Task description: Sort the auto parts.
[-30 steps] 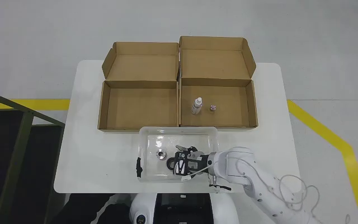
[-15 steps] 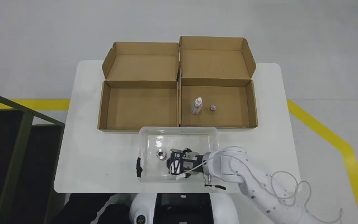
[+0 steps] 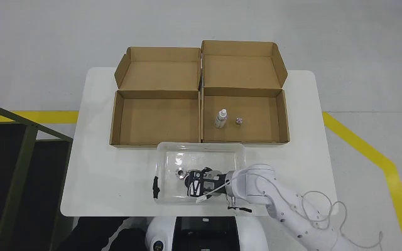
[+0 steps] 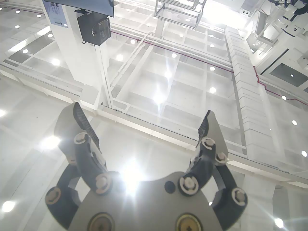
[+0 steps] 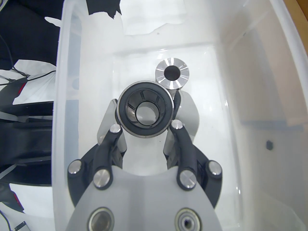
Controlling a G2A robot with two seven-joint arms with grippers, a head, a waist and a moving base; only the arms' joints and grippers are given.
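Right gripper (image 5: 145, 104): positioned low inside the clear plastic bin (image 5: 60, 73), which stands at the near edge of the white bench (image 3: 100, 157). Its jaws are closed on a black-faced cylindrical bearing (image 5: 131, 102), gripped on its outer wall from both sides, with the bore facing up toward the wrist.

A silver metal collar (image 5: 161, 73) with a dark centre hole stands on the bin floor just beside the bearing, close to the tip of one jaw. Whether collar and bearing touch cannot be told.

Left gripper (image 4: 143, 110): pointed up at the ceiling, jaws spread wide, nothing between them.

Behind the bin, two open cardboard boxes sit side by side with their walls touching and their lids folded back away from the robot. The left box (image 3: 157, 119) lies behind the bin's left half. The right box (image 3: 264, 119) holds a small white bottle (image 3: 220, 117), lying near the wall shared with the left box. A small rounded part (image 3: 239, 120) sits just beside the bottle, apart from it.
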